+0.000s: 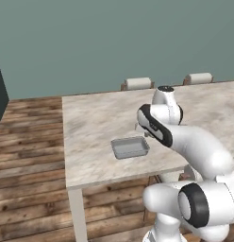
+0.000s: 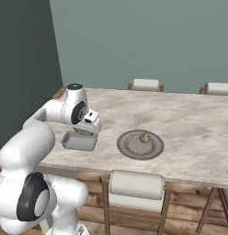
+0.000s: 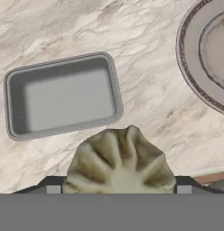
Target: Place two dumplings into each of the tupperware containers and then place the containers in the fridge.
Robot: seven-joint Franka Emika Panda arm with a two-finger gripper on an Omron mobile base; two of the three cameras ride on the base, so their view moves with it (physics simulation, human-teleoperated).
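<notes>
While the gripper (image 3: 118,191) hangs above the marble table (image 3: 145,103), a pleated pale beige dumpling (image 3: 119,162) is clamped between its widely spread dark fingers (image 3: 53,188), beside the shallow light-grey rectangular tupperware container (image 3: 62,95) and near the brown-rimmed round plate (image 3: 195,63).

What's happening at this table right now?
The robot's tool holds a dumpling between its fingers, just above the marble table and beside a grey tupperware container, which has nothing in it yet. To the other side sits a round brown-rimmed plate with another dumpling on it. The held dumpling has not been put into the container.
</notes>
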